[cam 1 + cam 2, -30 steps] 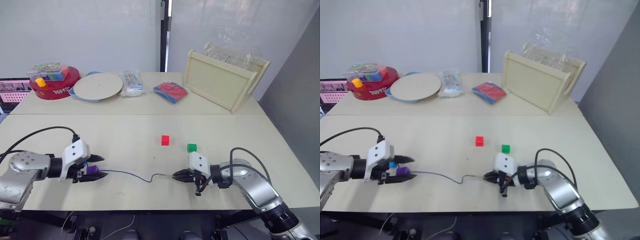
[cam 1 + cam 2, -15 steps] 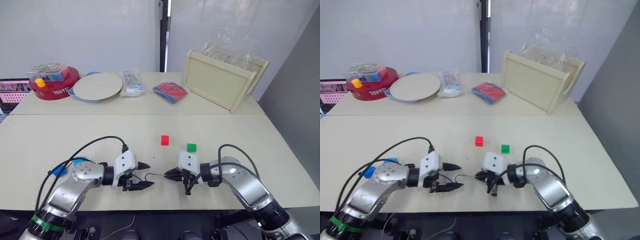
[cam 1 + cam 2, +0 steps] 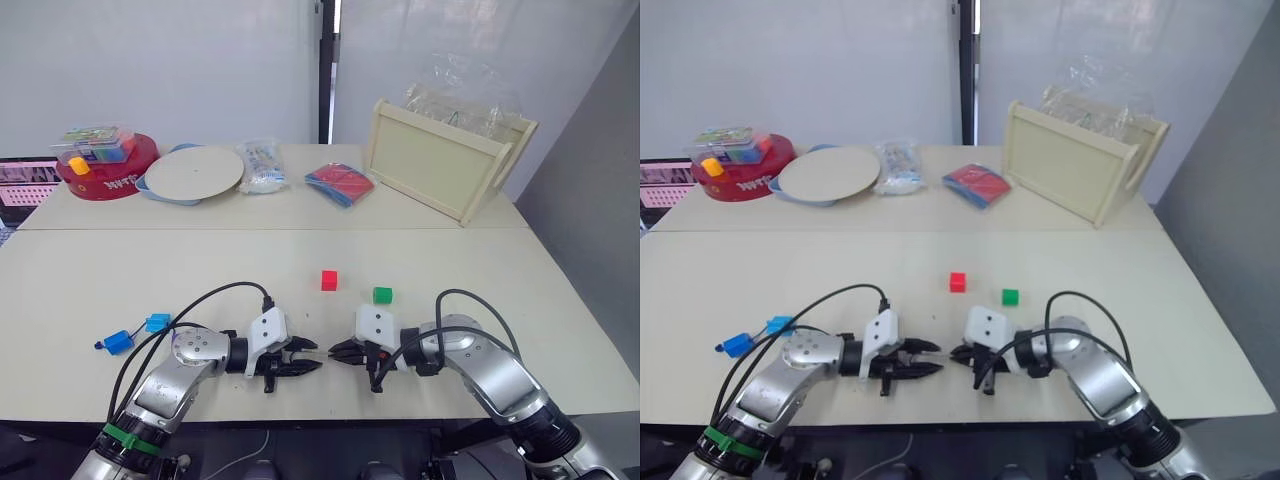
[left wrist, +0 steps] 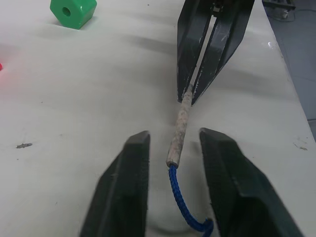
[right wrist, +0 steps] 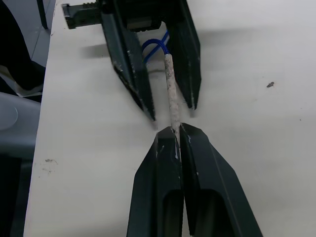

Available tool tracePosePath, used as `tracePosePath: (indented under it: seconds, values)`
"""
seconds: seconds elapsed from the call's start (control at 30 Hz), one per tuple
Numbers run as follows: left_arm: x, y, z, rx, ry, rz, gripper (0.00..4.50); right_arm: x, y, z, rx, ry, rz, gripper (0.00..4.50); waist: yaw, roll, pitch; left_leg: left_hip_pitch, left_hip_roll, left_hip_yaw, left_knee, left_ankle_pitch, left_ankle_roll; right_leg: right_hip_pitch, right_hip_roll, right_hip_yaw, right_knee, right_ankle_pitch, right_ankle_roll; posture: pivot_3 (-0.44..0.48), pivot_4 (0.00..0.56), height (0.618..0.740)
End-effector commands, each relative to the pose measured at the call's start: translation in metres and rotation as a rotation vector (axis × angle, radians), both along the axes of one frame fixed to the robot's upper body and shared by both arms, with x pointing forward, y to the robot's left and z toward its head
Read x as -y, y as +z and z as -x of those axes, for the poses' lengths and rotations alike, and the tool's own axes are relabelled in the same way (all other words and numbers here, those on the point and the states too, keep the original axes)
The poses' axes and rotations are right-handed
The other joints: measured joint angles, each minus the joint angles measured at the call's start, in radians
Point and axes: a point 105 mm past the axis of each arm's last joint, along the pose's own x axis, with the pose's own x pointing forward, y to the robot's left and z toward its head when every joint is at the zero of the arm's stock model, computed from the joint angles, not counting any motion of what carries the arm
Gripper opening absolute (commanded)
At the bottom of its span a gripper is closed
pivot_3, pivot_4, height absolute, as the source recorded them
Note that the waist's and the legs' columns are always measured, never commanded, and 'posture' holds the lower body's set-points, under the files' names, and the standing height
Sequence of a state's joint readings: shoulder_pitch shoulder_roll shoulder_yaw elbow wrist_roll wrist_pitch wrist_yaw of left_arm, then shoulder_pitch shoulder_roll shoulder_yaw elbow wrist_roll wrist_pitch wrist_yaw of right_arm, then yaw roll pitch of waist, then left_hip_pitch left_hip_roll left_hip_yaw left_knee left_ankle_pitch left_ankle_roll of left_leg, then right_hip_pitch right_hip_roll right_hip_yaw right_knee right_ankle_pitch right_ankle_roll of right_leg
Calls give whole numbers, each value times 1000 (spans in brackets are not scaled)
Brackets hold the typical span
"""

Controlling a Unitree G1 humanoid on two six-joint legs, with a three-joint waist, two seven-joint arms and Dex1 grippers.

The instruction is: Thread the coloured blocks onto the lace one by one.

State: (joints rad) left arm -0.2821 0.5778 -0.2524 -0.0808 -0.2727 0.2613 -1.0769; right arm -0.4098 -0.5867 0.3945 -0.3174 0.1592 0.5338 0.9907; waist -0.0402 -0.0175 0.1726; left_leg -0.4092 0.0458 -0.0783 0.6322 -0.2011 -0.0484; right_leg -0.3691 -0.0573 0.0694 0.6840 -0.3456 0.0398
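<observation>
While the right tool pinches the far end of the lace's pale stiff tip just above the tabletop, your left tool stands open, its fingers on either side of the tip's base. Take hold on that rigid tip: the blue cord behind it is probably limp and light. Red and green blocks wait unthreaded nearby; two blue blocks lie well to the left.
</observation>
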Motion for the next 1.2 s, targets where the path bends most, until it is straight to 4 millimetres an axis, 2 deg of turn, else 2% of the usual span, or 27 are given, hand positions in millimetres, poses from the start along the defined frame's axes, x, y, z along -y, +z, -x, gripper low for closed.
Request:
tracePosePath:
  seconds: [0.03, 0.23, 0.83, 1.03, 1.2]
  values:
    - [0, 8, -3, 31, -12, 13, 40, -1, 7, 1, 32, 7, -7, 0, 0, 0, 0, 0, 0, 0, 0, 0, 0, 0, 0, 0, 0, 0, 0, 0, 150, 740]
    - [-2, 14, -8, 36, -1, 22, 40, 2, 4, 1, 25, -1, -4, 0, 0, 0, 0, 0, 0, 0, 0, 0, 0, 0, 0, 0, 0, 0, 0, 0, 150, 740]
    - [-4, 20, -9, 21, 12, 32, 40, 7, -6, 3, 3, -22, 18, 0, 0, 0, 0, 0, 0, 0, 0, 0, 0, 0, 0, 0, 0, 0, 0, 0, 150, 740]
    - [-3, 22, -9, 24, 15, 38, 1942, 7, -7, 4, -1, -28, 17, 0, 0, 0, 0, 0, 0, 0, 0, 0, 0, 0, 0, 0, 0, 0, 0, 0, 150, 740]
    - [-2, 24, -5, 7, 0, 43, 1942, 9, -7, 3, -3, -37, 14, 0, 0, 0, 0, 0, 0, 0, 0, 0, 0, 0, 0, 0, 0, 0, 0, 0, 150, 740]
